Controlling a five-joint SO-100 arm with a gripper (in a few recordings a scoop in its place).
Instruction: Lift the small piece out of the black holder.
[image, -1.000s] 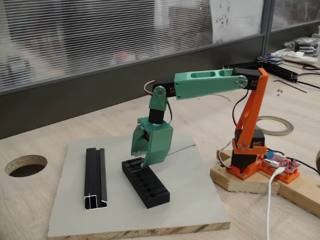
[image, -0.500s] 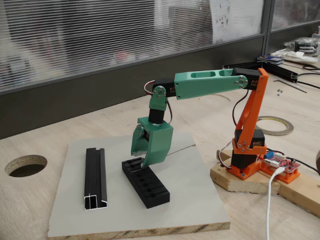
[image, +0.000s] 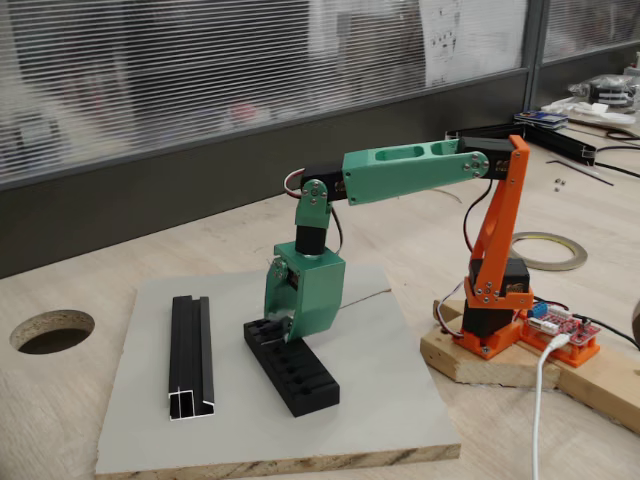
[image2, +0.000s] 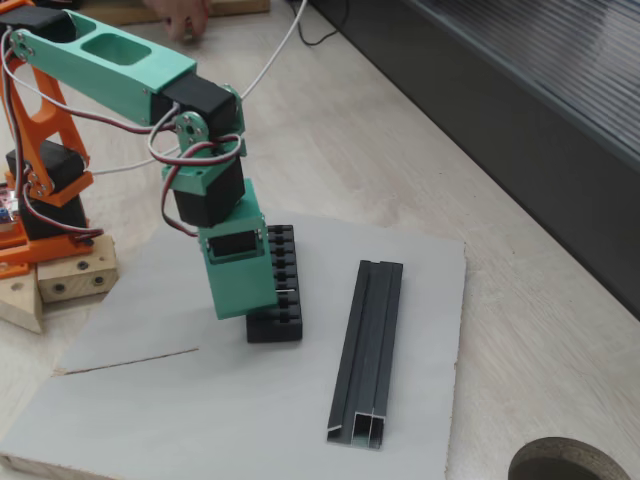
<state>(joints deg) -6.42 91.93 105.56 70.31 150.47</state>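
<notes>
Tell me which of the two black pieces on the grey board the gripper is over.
The black holder, the shorter, wider block with a row of slots on top. The gripper is down at its far end; the longer, narrower channel rail lies apart, untouched.

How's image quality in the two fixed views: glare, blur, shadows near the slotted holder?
In a fixed view, the matte black slotted holder is sharp under soft, even light with faint shadows; the window blinds behind are blurred and bright. In the other fixed view, the green two-finger tool hides part of the holder, focus is a little softer, and there is no glare.
</notes>
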